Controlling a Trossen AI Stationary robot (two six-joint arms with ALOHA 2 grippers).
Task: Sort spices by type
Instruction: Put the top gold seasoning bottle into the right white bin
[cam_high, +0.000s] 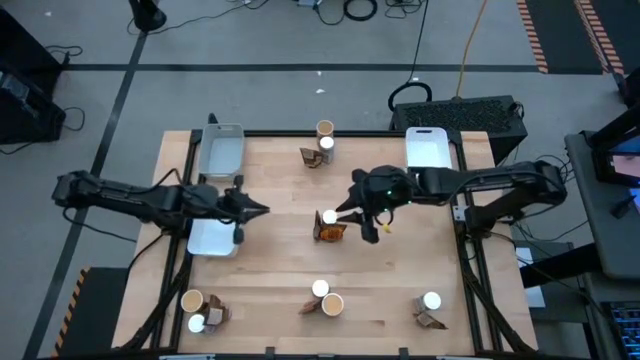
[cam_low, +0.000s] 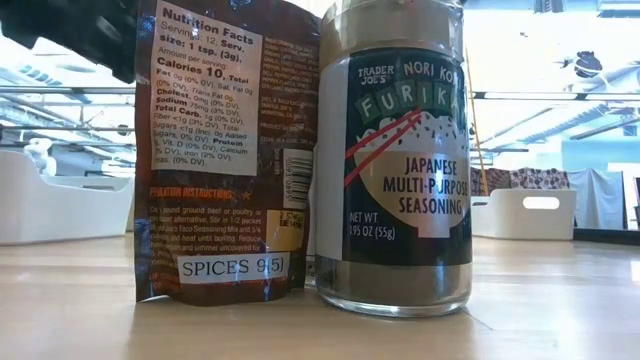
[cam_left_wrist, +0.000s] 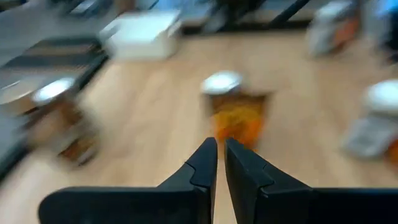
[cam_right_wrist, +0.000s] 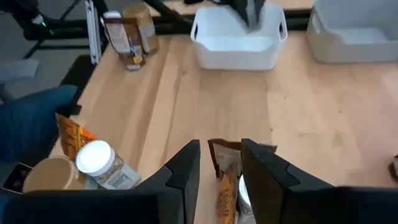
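- Step in hand: the right tool (cam_high: 362, 222) stands over the centre group of spices on the counter (cam_high: 280, 265), fingers partly open well above the brown packet (cam_right_wrist: 227, 180); no grip is confirmed.
- A white-lidded jar (cam_high: 329, 216) stands just beside that packet.
- The left tool (cam_high: 252, 210) waits near a white tray (cam_high: 222, 152), fingers closed, empty.
- Next move, as judged: lower and close on the packet, lift clear of the jar.

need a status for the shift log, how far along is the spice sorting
Done: nothing; the white trays look empty, and mixed clusters of jars and packets remain scattered on the table. In hand: the right gripper is well above the centre brown packet beside a white-lidded jar; the left gripper is shut, nearby. Left: essentially all sorting.
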